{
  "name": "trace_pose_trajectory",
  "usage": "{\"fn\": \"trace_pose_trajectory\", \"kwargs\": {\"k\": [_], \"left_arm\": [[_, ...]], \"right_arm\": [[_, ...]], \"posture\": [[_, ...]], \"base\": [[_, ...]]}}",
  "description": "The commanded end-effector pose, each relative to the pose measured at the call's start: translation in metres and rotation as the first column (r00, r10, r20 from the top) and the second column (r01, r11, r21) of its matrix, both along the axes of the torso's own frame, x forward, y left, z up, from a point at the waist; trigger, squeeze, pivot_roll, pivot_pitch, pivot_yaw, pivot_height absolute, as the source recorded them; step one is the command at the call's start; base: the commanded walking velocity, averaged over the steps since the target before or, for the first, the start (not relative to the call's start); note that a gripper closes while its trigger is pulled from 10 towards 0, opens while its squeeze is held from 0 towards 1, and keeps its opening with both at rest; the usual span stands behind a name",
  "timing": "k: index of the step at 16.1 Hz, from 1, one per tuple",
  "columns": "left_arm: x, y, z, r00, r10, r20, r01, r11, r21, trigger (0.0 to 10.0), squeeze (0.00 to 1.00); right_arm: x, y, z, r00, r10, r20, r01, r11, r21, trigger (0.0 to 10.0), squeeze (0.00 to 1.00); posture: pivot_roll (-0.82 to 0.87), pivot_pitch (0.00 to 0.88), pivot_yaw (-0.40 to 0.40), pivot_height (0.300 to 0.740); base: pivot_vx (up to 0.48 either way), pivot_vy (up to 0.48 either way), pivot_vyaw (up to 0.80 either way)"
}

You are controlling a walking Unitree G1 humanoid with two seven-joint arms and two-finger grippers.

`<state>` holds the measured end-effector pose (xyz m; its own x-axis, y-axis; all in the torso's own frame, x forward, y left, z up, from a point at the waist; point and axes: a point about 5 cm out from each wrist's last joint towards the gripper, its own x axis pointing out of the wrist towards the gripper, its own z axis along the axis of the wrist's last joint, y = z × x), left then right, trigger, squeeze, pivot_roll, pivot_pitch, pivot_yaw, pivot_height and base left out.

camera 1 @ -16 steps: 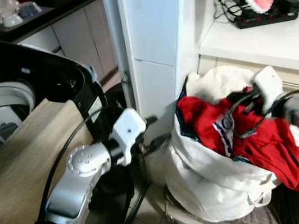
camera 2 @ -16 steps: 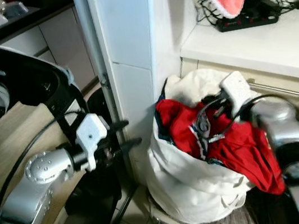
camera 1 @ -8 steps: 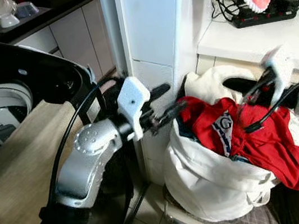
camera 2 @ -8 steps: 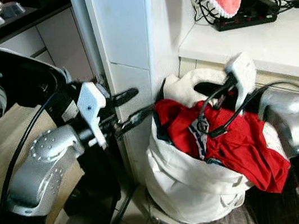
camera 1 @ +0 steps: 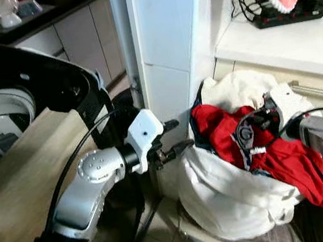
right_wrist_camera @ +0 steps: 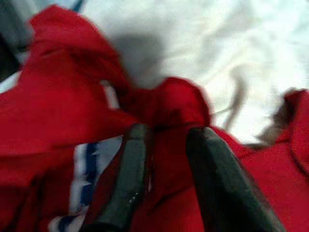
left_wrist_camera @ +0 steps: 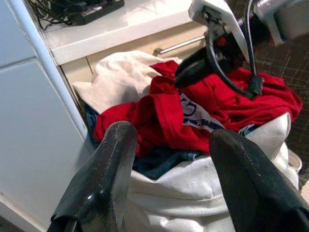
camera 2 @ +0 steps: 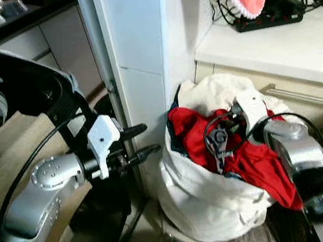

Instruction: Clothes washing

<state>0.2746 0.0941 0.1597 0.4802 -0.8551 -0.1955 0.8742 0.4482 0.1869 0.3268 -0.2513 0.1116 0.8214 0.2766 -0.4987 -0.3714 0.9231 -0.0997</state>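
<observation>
Fingers of the right gripper are narrowed on a raised fold of the red garment, with red cloth bunched between them. That garment lies on top of the white laundry bag, spilling over the bag's right rim, with a cream cloth behind it toward the bag's back edge. The left gripper hangs just beside the bag's left rim, its two black fingers spread wide and holding nothing, apart from the cloth. The bag sits on a low checked seat against the white pillar, below a counter carrying a black power strip.
</observation>
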Motion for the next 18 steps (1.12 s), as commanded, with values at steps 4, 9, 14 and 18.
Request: {"fn": "trace_pose_trajectory", "kwargs": {"k": [4,9,14,18], "left_arm": [[-0.004,0.000,-0.002,1.000,-0.013,0.003,0.013,0.999,0.041,10.0,0.00],[-0.004,0.001,-0.002,1.000,-0.013,0.000,0.013,0.999,0.049,10.0,0.00],[-0.006,0.000,-0.004,1.000,-0.023,-0.017,0.024,0.998,0.050,10.0,0.00],[-0.006,0.001,-0.004,1.000,-0.022,-0.020,0.023,0.998,0.056,10.0,0.00]], "right_arm": [[0.011,-0.001,0.007,0.999,-0.032,0.018,0.032,0.999,-0.015,10.0,1.00],[0.014,0.000,0.002,1.000,-0.030,0.000,0.030,1.000,0.008,10.0,1.00],[0.005,0.013,-0.032,0.992,0.023,-0.126,-0.022,1.000,0.006,10.0,0.00],[0.003,0.016,-0.042,0.989,0.028,-0.143,-0.023,0.999,0.042,0.0,0.00]], "posture": [[-0.07,0.000,0.015,0.740],[-0.07,0.000,0.015,0.740],[-0.07,0.000,0.016,0.740],[-0.06,0.000,0.014,0.740]], "base": [[0.000,0.000,0.00],[0.000,0.000,0.00],[0.000,0.000,0.00],[0.000,0.000,0.00]]}}
